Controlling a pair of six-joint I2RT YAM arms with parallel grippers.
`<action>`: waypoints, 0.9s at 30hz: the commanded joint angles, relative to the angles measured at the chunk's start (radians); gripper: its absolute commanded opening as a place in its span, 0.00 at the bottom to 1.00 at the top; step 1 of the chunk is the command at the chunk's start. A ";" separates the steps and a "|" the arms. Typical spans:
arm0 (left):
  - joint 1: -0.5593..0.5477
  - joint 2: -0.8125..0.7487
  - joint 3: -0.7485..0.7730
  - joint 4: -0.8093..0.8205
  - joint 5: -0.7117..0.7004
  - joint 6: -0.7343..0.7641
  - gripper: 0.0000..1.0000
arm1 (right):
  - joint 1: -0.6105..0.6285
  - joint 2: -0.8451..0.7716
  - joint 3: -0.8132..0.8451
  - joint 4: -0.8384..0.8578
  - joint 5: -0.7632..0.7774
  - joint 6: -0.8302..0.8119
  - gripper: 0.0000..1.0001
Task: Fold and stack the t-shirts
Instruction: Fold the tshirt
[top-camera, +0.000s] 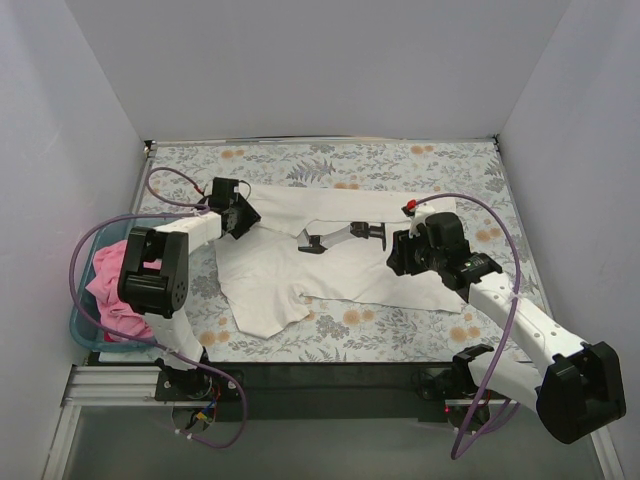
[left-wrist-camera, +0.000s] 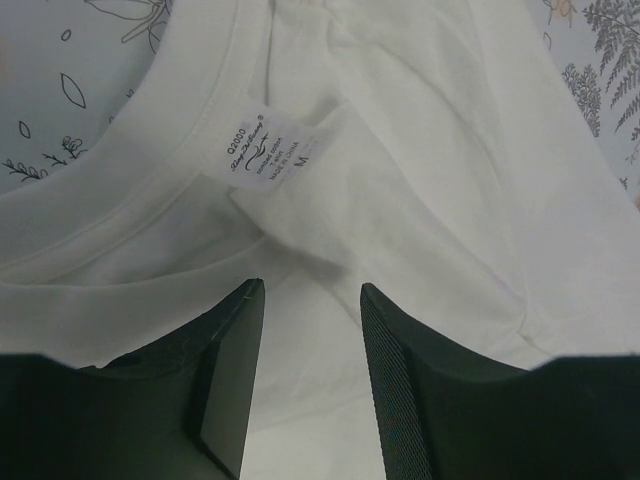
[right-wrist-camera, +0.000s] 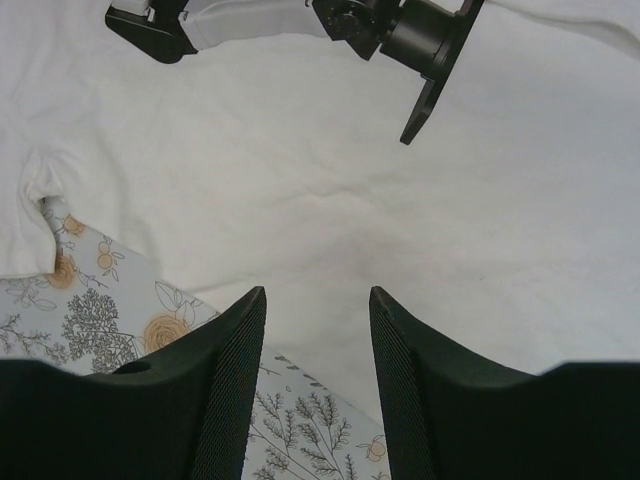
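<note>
Two t-shirts. One white t-shirt (top-camera: 330, 270) lies spread mid-desk (top-camera: 400, 160). One pink t-shirt (top-camera: 110, 285) is bunched in the single teal basket (top-camera: 80, 320) at the left edge, seen only in the top view. Only the left wrist view shows the neck label (left-wrist-camera: 265, 150) by the collar (left-wrist-camera: 180, 130). Left jaws are part-open over the collar, right jaws part-open over the shirt's edge. Nothing is visibly pinched in either.

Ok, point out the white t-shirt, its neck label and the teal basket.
white t-shirt (top-camera: 340, 275), top external view, middle of the body.
neck label (left-wrist-camera: 262, 150), left wrist view, label's centre.
teal basket (top-camera: 100, 345), top external view, near rim.
</note>
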 joint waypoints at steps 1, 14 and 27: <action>-0.010 0.009 0.041 0.015 -0.035 -0.031 0.41 | 0.004 -0.013 -0.008 0.033 0.005 0.001 0.45; -0.042 0.057 0.085 0.015 -0.050 -0.045 0.30 | 0.004 -0.007 -0.039 0.043 0.019 -0.003 0.44; -0.065 -0.031 0.031 0.004 -0.034 -0.048 0.00 | 0.004 -0.009 -0.042 0.046 0.025 0.000 0.44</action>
